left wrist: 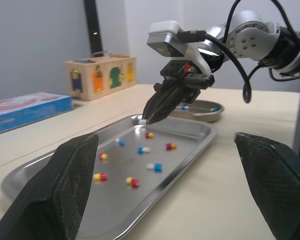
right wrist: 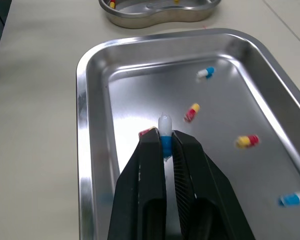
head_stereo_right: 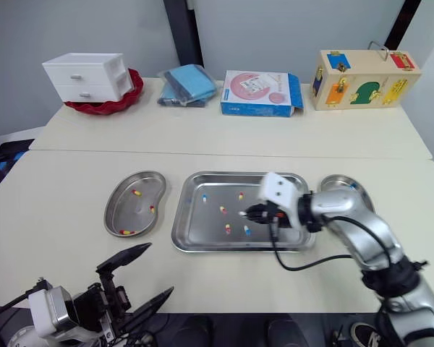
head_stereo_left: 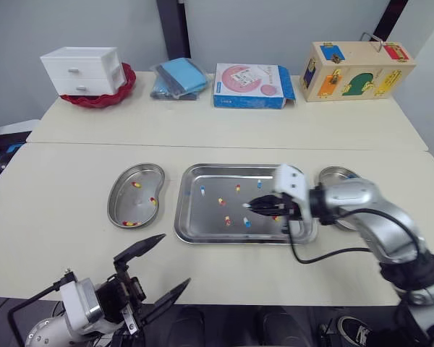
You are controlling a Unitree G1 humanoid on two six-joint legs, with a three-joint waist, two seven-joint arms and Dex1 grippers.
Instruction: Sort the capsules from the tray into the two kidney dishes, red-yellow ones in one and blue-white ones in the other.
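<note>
A steel tray (head_stereo_left: 195, 233) lies in the middle of the table with several loose capsules, red-yellow (head_stereo_left: 221, 202) and blue-white (head_stereo_left: 202, 191). Just above the tray's right half, my right gripper (head_stereo_left: 248, 206) is shut on a blue-white capsule (right wrist: 164, 131), whose white end sticks out past the fingertips. The left kidney dish (head_stereo_left: 126, 204) holds three red-yellow capsules. The right kidney dish (head_stereo_left: 336, 176) is partly hidden behind my right arm, with a blue-white capsule (left wrist: 214, 109) in it. My left gripper (head_stereo_left: 175, 259) is open and holds nothing, low by the table's front edge.
Along the back of the table stand a white drawer unit (head_stereo_left: 83, 70) on a red dish, a bag of blue cloth (head_stereo_left: 179, 78), a blue and pink box (head_stereo_left: 252, 85) and a wooden lock box (head_stereo_left: 356, 70). A seam crosses the table behind the tray.
</note>
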